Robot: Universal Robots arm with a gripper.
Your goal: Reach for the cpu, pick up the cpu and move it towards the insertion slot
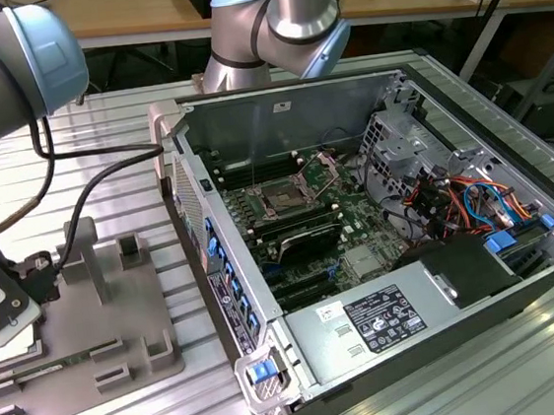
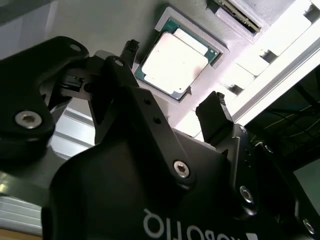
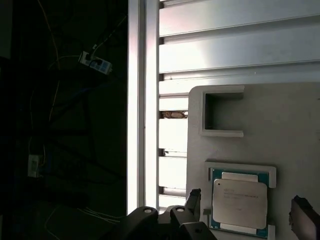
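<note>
The cpu [image 3: 240, 204], a small flat square chip with a silvery metal top and thin dark-green rim, lies flat in a shallow square recess of the grey plastic tray [image 3: 295, 130]. A raised lip frames the recess close to the chip's edges. The black two-finger gripper [image 3: 248, 207] hangs right over it, jaws spread wide, gripping nothing. In both wrist views one black fingertip [image 3: 194, 198] stands outside each of two opposite chip edges, with a clear gap on either side and no contact. The tray sits on the ribbed aluminium table [image 3: 225, 55], its edge near the table's edge rail. Past the rail there is dark floor with cables. In the exterior view the insertion slot [image 1: 284, 199], a square silver-framed socket with a dark centre, is well apart toward the view's right. It sits inside the open grey metal computer case [image 1: 278, 118], whose side wall stands between tray and socket. The case top is open.
</note>
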